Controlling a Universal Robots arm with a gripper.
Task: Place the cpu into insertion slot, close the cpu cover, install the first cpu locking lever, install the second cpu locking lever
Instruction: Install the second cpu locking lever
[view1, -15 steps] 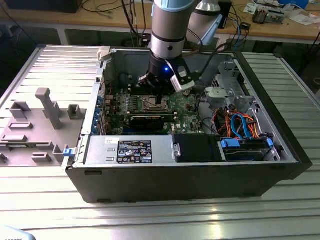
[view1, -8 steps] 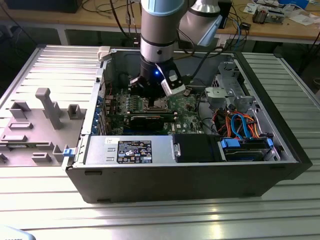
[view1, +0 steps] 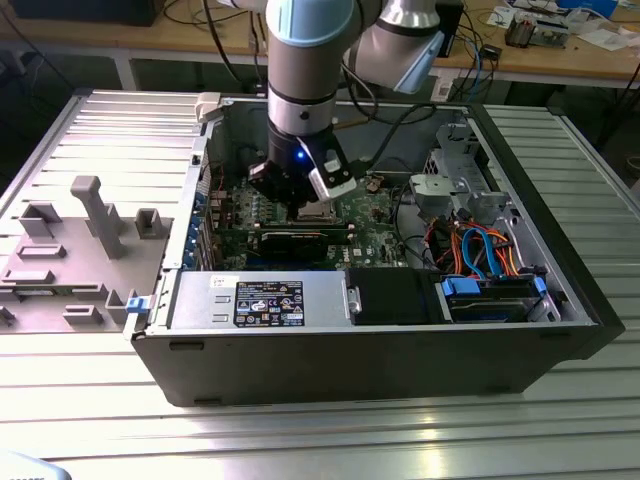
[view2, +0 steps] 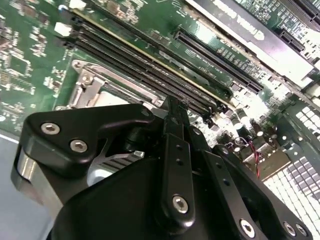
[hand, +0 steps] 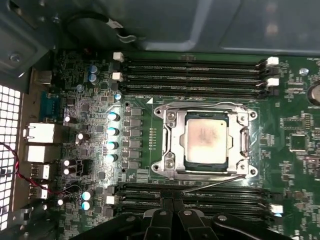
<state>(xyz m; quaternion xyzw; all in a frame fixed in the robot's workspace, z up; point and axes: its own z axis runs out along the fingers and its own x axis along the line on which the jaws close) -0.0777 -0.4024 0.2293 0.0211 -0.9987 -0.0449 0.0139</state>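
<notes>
My jaws (hand: 172, 212) hang clenched and empty just beside the insertion slot (hand: 206, 141). The cpu (hand: 206, 137) already sits there under the closed cpu cover (hand: 172, 142), so my tips are low for the wire levers.

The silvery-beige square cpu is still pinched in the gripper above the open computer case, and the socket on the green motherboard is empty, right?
Not right. In the first wrist view the silvery-beige square cpu already sits in the metal-rimmed insertion slot on the green motherboard. The gripper is above the open computer case.
</notes>
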